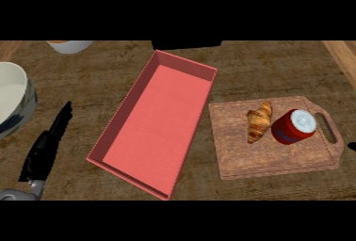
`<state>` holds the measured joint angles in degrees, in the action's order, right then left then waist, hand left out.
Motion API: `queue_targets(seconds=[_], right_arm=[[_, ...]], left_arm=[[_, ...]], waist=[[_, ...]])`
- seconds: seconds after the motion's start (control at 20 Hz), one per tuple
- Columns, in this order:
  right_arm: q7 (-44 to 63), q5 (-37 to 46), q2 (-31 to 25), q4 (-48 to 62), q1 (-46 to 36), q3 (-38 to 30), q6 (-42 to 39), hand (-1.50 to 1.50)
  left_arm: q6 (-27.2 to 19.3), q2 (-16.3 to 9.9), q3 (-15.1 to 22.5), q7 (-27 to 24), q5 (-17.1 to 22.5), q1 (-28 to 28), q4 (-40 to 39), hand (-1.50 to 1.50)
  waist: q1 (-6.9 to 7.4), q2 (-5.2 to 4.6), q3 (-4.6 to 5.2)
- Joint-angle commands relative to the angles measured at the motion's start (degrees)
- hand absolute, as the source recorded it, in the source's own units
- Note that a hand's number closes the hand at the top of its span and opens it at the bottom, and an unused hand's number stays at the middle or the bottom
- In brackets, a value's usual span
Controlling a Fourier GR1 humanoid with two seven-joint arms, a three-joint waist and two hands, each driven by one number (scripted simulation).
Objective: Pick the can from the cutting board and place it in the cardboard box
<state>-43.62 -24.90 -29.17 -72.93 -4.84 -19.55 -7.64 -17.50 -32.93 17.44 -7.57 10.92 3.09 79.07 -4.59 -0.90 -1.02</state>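
Note:
A red can [293,127] with a white top stands on the wooden cutting board [278,160] at the right, beside a croissant [259,121]. The long red-pink open box [156,122] lies slanted in the middle, with nothing inside. My left hand [46,146] is at the lower left, fingers straight and pointing up toward the far side, well away from the can. Only a small dark bit shows at the right edge near the board's handle [352,147]; I cannot say whether it is my right hand.
A large pale bowl [12,96] sits at the left edge. A white cup [69,46] stands at the far left back. A dark object [186,44] is at the back middle. A wooden strip [342,54] runs along the far right.

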Motion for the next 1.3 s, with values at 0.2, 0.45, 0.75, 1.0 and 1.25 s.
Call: queue_targets(seconds=[0.2, 0.45, 0.75, 1.0, 1.25], right_arm=[[-28.6, 17.0, -10.1, 8.7, 14.2, -2.8, -5.6, -1.50], [-29.8, 21.6, -14.4, 8.3, 19.5, -3.2, -5.3, -1.50], [-23.2, 27.2, -14.5, -1.1, 26.4, -2.6, 0.1, -1.50], [-9.8, 32.2, -11.0, -13.1, 27.8, -1.8, 5.1, -1.50], [-5.3, 37.4, -8.0, -15.3, 29.8, -3.5, 6.2, -1.50]], left_arm=[[2.1, -0.8, 1.0, 2.0, -0.5, 1.4, -0.2, 0.00], [-0.8, 4.2, 4.9, 4.8, -4.6, 3.4, -0.1, 0.00], [1.1, 6.3, 3.6, 4.1, -6.0, 6.8, -5.2, 0.00], [6.1, 3.7, -0.6, 8.0, -4.6, 9.6, -3.3, 0.00], [6.0, 6.8, -1.3, 4.7, -7.8, 6.5, -4.6, 0.00]], waist=[[2.25, 0.42, 0.53], [3.36, 0.99, 0.89], [3.38, 0.95, 1.07], [4.09, 0.95, 1.06], [4.27, 0.94, 1.04]])
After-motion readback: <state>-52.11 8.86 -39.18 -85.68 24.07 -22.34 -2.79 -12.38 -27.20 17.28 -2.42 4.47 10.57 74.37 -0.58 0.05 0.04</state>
